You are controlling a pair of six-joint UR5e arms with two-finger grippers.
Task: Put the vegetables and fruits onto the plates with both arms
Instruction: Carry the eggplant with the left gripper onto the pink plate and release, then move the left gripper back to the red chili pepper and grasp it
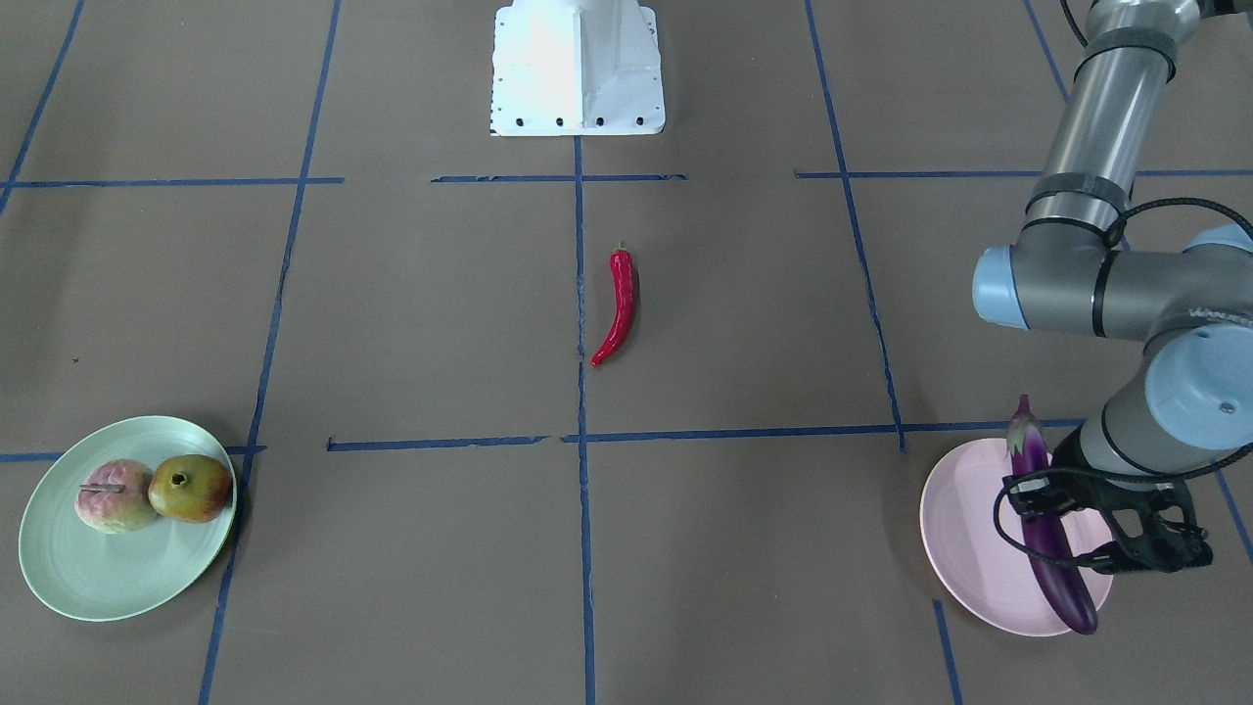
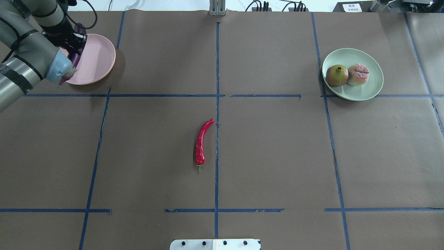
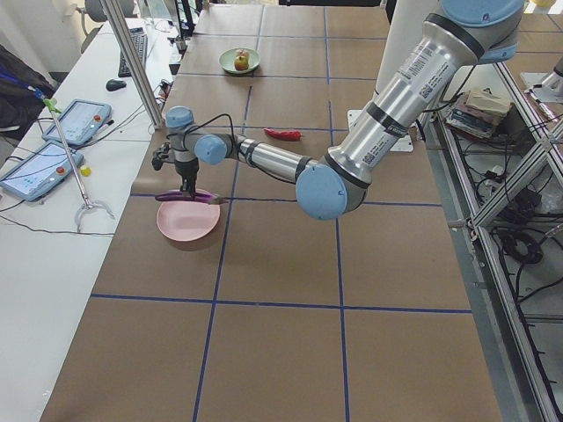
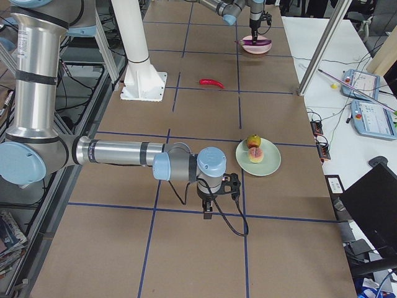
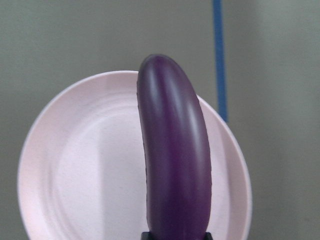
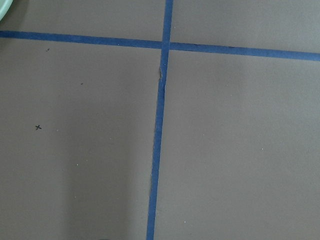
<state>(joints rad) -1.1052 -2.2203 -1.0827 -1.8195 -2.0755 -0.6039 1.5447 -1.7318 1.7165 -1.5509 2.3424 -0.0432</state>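
Note:
My left gripper (image 1: 1049, 519) is shut on the purple eggplant (image 1: 1063, 586) and holds it lengthwise just over the pale pink plate (image 1: 964, 529). In the left wrist view the eggplant (image 5: 172, 150) sticks out over the plate (image 5: 75, 165). The red chili pepper (image 1: 619, 305) lies alone at the table's centre. The mint green plate (image 1: 88, 578) holds the yellow-green and red fruit (image 1: 191, 487) and the pale pink-green fruit (image 1: 116, 496). My right gripper (image 4: 208, 210) shows only in the exterior right view, low over bare table near the green plate (image 4: 270, 164). It is open.
The white robot base (image 1: 578, 69) stands at the table's middle edge. Blue tape lines (image 1: 582, 441) divide the brown table cover into squares. The right wrist view shows only brown cover, a tape crossing (image 6: 162, 45) and the edge of the mint green plate.

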